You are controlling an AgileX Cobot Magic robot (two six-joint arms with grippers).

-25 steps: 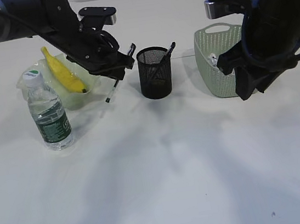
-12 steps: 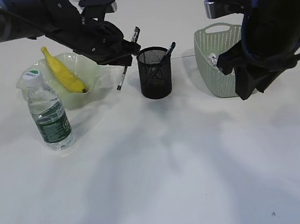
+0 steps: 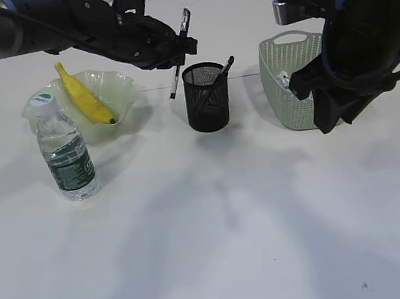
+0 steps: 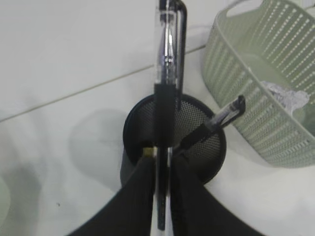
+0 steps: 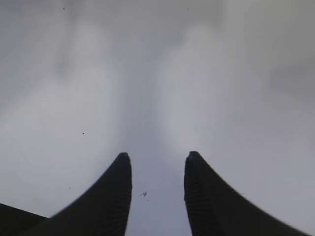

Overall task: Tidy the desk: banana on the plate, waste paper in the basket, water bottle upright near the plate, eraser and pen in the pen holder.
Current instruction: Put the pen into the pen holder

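Your left gripper (image 4: 161, 196) pinches the pen (image 4: 167, 98); its tip hangs beyond the fingers beside the pen holder (image 4: 174, 142) rim. Release early and it lands outside.

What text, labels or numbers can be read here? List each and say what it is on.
None can be read.
Water bottle: the dark green label carries pale print and a barcode panel, too small and blurred to read.
Pen in the left pincer: no visible marking.
Basket, pen holder: no text.
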